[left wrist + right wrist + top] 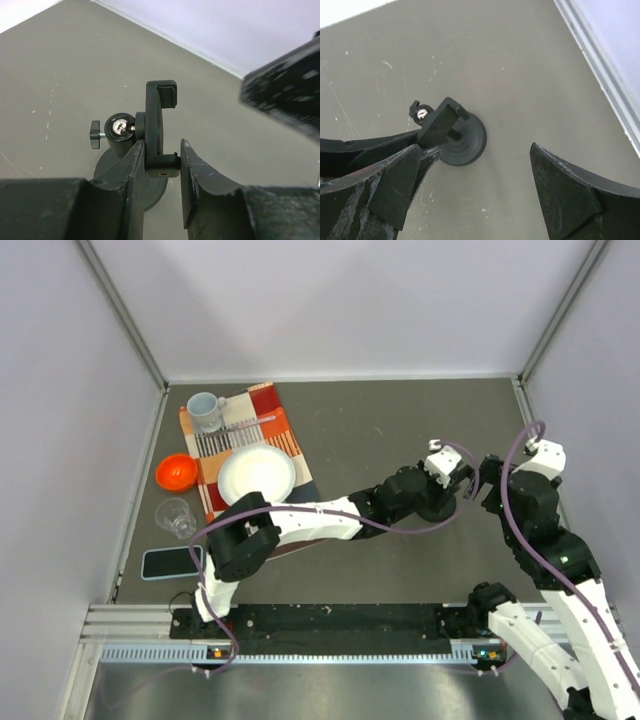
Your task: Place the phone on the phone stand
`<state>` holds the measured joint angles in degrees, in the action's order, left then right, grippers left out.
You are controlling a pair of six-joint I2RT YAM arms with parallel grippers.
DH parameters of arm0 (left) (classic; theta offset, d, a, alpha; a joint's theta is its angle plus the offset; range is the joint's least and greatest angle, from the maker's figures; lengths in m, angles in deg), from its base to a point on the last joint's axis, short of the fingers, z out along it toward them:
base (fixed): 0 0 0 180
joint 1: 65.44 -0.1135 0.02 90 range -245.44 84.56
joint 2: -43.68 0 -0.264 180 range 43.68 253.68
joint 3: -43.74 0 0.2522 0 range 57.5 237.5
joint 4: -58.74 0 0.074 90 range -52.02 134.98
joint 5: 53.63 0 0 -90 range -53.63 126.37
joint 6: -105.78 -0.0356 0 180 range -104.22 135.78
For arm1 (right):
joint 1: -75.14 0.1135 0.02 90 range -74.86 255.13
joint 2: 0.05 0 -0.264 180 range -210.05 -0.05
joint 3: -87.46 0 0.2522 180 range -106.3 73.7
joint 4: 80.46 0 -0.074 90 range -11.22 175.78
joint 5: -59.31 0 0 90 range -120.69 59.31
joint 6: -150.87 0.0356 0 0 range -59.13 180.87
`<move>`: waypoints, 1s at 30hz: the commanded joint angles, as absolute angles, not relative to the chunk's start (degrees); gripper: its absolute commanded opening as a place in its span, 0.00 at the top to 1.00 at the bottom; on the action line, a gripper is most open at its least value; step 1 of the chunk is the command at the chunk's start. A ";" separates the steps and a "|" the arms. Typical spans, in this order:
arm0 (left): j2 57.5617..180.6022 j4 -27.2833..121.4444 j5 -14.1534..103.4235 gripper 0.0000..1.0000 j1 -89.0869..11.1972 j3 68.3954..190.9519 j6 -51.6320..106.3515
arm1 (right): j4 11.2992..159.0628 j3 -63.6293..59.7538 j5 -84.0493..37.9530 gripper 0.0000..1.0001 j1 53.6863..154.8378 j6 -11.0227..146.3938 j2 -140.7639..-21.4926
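From the top view, the phone [172, 562] lies flat with its screen up at the near left corner of the grey table [380, 420]. It is just beside a clear glass [178, 517] and well apart from both arms' tips. Farther back on that side a striped cloth [285, 432] carries a white plate [257, 473] and a grey mug [205, 412], with an orange bowl [175, 472] next to the cloth. The left arm reaches across the table to the right, where the left gripper [462, 483] comes close to the right gripper [487, 480]; what sits between them is hidden by the arms here. In the left wrist view, the phone stand [161, 115] stands upright on its round base, its clip rising above a shiny ball joint [120, 127] with a small side knob [95, 135]. The left gripper's jaws have the lower end of the clip between them: one finger lies against the clip's upright and the other meets its little foot, so the jaws appear to pinch it. A blurred dark shape at the upper right is part of the other arm's tip. In the right wrist view, the stand's disc base rests on the table near that gripper's left finger. The right gripper's jaws stand wide apart and hold nothing, and the left gripper's dark finger comes in from the left to the clip.
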<state>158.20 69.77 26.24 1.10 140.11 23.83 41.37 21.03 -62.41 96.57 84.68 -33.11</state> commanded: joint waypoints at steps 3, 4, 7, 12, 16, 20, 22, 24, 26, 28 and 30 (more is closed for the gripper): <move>150.73 61.95 33.71 1.00 -1.81 139.07 16.31 | 47.61 24.47 -43.05 0.10 87.19 81.44 -35.21; 149.60 60.63 35.83 1.00 -2.86 139.07 16.31 | 49.02 25.09 -40.04 0.11 85.78 80.83 -34.86; 148.18 55.10 45.58 1.00 -5.93 139.68 12.63 | 52.28 26.76 -30.97 0.12 80.42 80.29 -34.06; 148.44 45.79 59.63 1.00 -13.05 142.49 10.68 | 54.75 27.82 -24.90 0.12 79.44 81.35 -34.41; 151.77 38.07 72.21 1.00 -20.95 148.53 7.10 | 55.98 29.40 -23.14 0.12 79.53 81.26 -34.94; 156.87 30.23 80.90 1.00 -24.83 157.15 2.51 | 57.56 31.06 -20.06 0.13 79.53 81.61 -36.08; 160.20 26.20 84.35 1.00 -26.68 162.59 0.50 | 58.18 31.68 -19.09 0.13 79.53 81.35 -36.08; 162.67 21.54 87.08 1.00 -27.47 168.91 -1.70 | 59.23 32.30 -16.64 0.13 79.53 81.09 -36.52; 165.22 16.87 88.49 1.00 -27.83 171.40 -4.08 | 59.32 32.65 -14.79 0.14 79.53 80.73 -36.87; 166.19 16.50 89.63 1.00 -28.18 171.85 -4.78 | 59.76 33.35 -13.73 0.14 79.53 80.73 -36.96; 166.28 15.45 89.99 1.00 -28.27 171.76 -5.57 | 60.46 33.97 -11.62 0.14 79.53 80.91 -36.87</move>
<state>165.60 20.88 84.14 -28.50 169.31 -0.75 56.35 33.34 -16.86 79.85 81.43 -37.08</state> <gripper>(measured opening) 0.321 0.860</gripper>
